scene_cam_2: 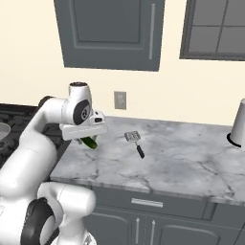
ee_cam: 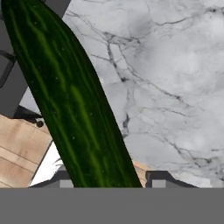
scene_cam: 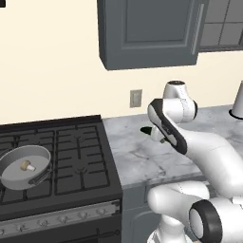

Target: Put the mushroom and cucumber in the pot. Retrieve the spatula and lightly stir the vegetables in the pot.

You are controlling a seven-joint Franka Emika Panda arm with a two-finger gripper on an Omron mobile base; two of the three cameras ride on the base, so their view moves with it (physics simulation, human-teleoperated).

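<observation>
1. Shallow round grey metal pot [scene_cam: 24, 167] sits on the middle section of the black gas stove [scene_cam: 71, 161]; a small beige mushroom [scene_cam: 27, 165] lies inside it on the flat bottom.
2. Grey marble counter [scene_cam_2: 172, 158] lies right of the stove.
3. White arm's two-finger gripper [scene_cam_2: 88, 136] hangs above the counter's left end, close to the stove edge, clenched on the slim dark green cucumber [ee_cam: 70, 100]; in the hand view the cucumber runs lengthwise between the two dark fingertips [ee_cam: 158, 177], clear of the marble below.
4. Small spatula [scene_cam_2: 135, 142], grey metal blade and thin black handle, lies flat on the counter, just right of the gripper, untouched.
5. White cylindrical container [scene_cam_2: 238, 124] stands at the counter's far right.
</observation>
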